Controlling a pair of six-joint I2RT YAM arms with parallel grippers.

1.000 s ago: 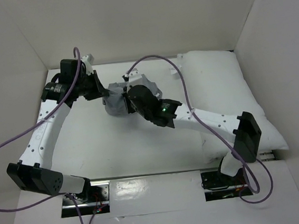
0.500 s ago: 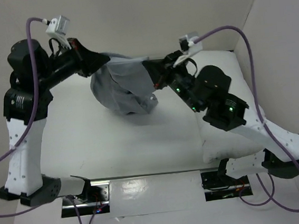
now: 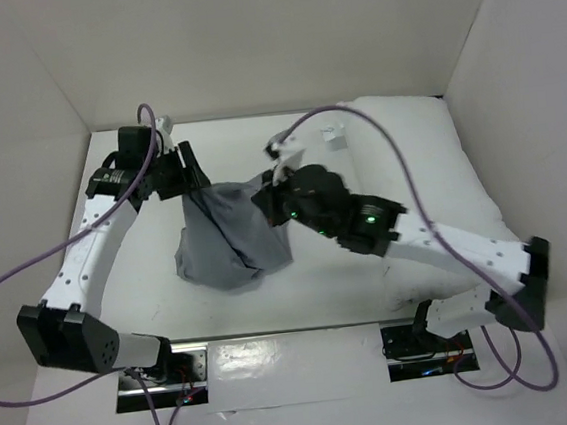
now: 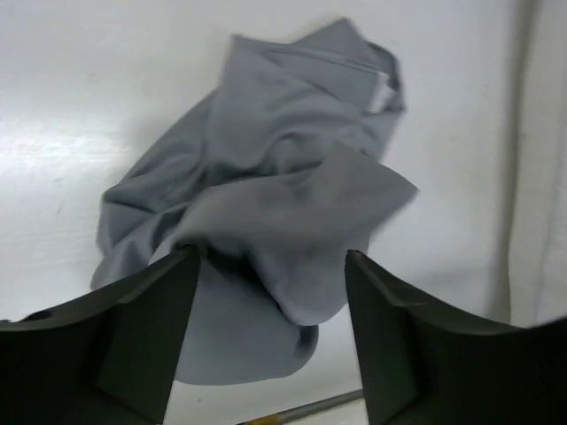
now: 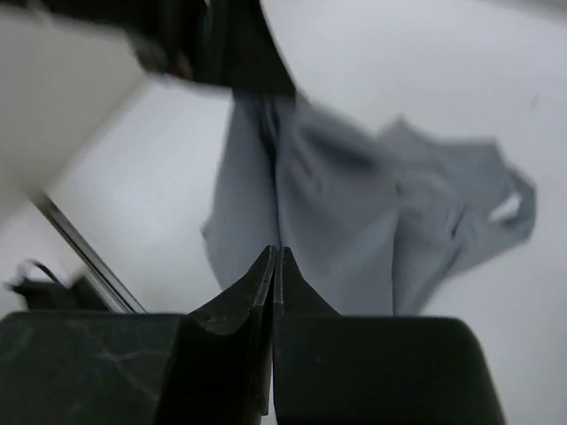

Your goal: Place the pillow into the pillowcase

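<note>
One pillow (image 3: pixel 425 169) lies along the right wall, its long axis running near to far. One grey pillowcase (image 3: pixel 228 240) is crumpled mid-table, well left of it. The left gripper (image 4: pixel 270 255) gapes wide over the pillowcase. The right gripper (image 5: pixel 275 257) has its fingers pressed together, with no cloth seen between them.

pillowcase (image 3: pixel 221 244): thin grey cloth, empty, crumpled into a wrinkled heap left of centre. Its top edge is drawn up toward the far side, and a small white tag shows at one corner.
pillow (image 3: pixel 438 147): plump, white, lying flat along the right side, apart from the pillowcase.
</note>
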